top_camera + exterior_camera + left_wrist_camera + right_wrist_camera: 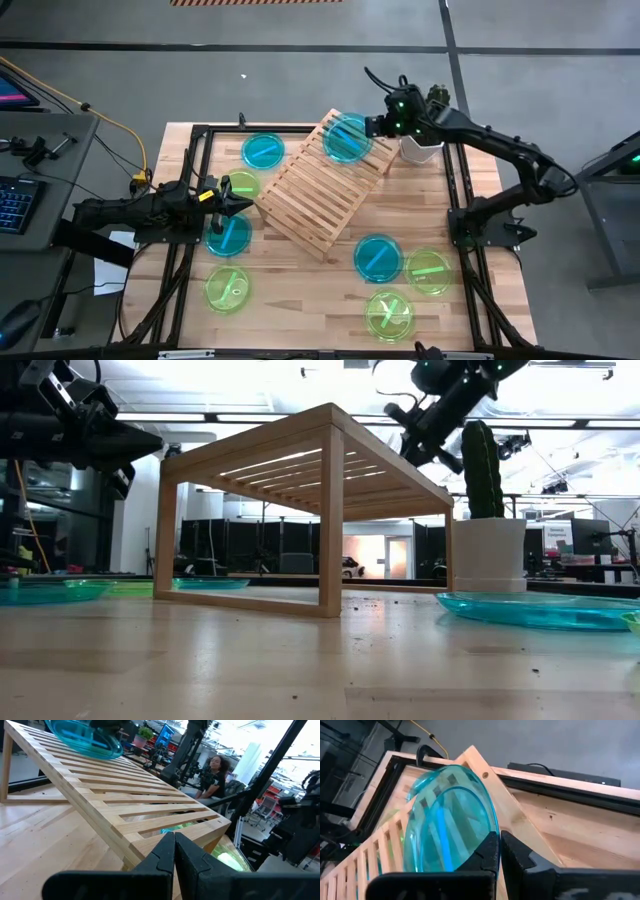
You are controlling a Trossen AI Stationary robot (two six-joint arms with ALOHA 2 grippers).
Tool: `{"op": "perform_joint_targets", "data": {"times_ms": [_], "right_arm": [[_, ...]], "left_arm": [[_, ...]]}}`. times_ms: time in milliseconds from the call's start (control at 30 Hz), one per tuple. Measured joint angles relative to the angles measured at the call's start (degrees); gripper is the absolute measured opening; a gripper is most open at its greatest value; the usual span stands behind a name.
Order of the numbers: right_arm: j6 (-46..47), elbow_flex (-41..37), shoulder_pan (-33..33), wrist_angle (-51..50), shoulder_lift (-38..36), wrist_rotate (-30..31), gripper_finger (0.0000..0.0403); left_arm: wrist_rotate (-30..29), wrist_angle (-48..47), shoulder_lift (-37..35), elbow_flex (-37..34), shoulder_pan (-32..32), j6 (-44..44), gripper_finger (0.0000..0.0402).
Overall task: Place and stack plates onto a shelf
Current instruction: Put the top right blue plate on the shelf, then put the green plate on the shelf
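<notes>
The slatted wooden shelf (318,185) stands askew mid-table. My right gripper (372,126) is over the shelf's far corner, shut on a teal plate (347,138). My left gripper (243,197) is shut on nothing and hovers off the shelf's left side, above a green plate (238,183) and a teal plate (228,234). Another teal plate (263,150) and a green plate (228,288) lie flat on the left. On the right, a teal plate (378,257) and two green plates (428,270) (390,313) lie flat. My right gripper (499,836) pinches the teal plate's rim (493,826) between its two fingers (487,852), coming from the table's far right. The plate (85,737) is tilted over the shelf's slats at the far corner. Whether its lower edge rests on the slats, I cannot tell.
A white pot with a cactus (420,150) stands just right of the right gripper, near the shelf's far corner. Black frame rails (458,200) run along the table's left and right sides. Bare wood lies between the shelf and the near edge. A person (216,772) sits beyond the table.
</notes>
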Motion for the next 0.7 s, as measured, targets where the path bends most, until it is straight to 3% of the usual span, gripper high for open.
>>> {"op": "perform_joint_targets", "data": {"times_ms": [533,700], "right_arm": [[1.32,-0.01,-1.01,-2.87,0.92,-1.13,0.0000],[0.41,-0.01,-1.01,-2.87,0.95,0.81,0.0024]], "left_arm": [[0.00,0.00,0.00,0.01,0.01,-0.01,0.0000],[0.00,-0.01,0.00,0.01,0.00,-0.01,0.0000]]}}
